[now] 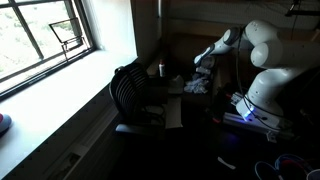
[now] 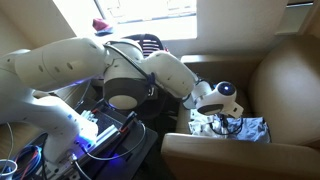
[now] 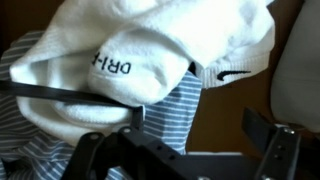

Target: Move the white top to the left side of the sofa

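Note:
The white sock (image 3: pixel 160 40), with black "DRI-FIT" lettering and a small swoosh, fills the upper wrist view. It lies crumpled on a blue-striped cloth (image 3: pixel 175 105). My gripper (image 3: pixel 195 122) is open just short of it, and nothing is between the fingers. In an exterior view the gripper (image 2: pixel 222 118) hangs right over the heap of clothes (image 2: pixel 245 128) on the brown sofa seat. In the dark exterior view the gripper (image 1: pixel 205 63) is above the same heap (image 1: pixel 196 85).
The brown sofa (image 2: pixel 285 90) has a high backrest and an armrest (image 2: pixel 230 158) at the front. A dark ribbed chair (image 1: pixel 132 88) stands by the window sill (image 1: pixel 70 100). Cables lie beside the robot base.

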